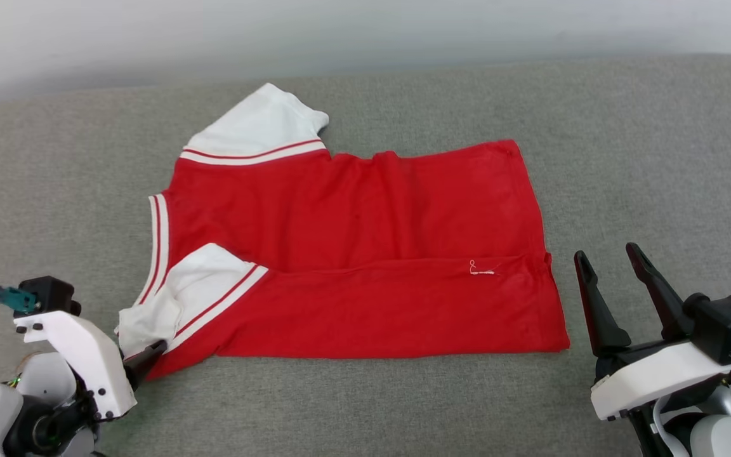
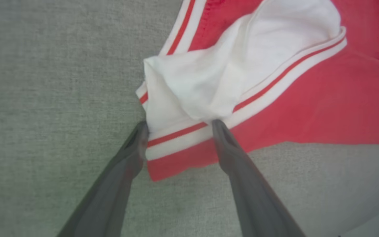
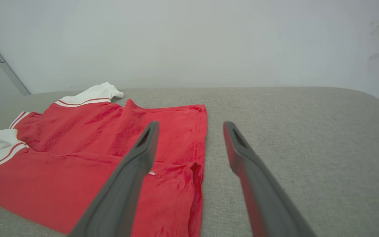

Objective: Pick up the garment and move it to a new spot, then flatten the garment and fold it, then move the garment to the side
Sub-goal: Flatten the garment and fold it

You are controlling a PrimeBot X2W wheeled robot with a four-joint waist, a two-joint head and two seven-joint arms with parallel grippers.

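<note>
The garment [image 1: 353, 241] lies on the grey cushion [image 1: 657, 158], with its near edge folded over. The left gripper [image 2: 179, 126] is spread around the near sleeve [image 2: 209, 75] and does not pinch it. The right gripper [image 1: 606, 251], also spread, stands just beside the cloth. I think both should pinch their corners together and lift evenly.

The head view looks forward and down from above, taking in the whole garment [image 1: 353, 254] on the grey surface [image 1: 645, 158]. The left wrist view hangs close over the near white sleeve [image 2: 209, 72], facing down. The right wrist view sits low beside the hem [image 3: 200, 131], facing across toward the wall [image 3: 189, 42]. All three views share the garment.
</note>
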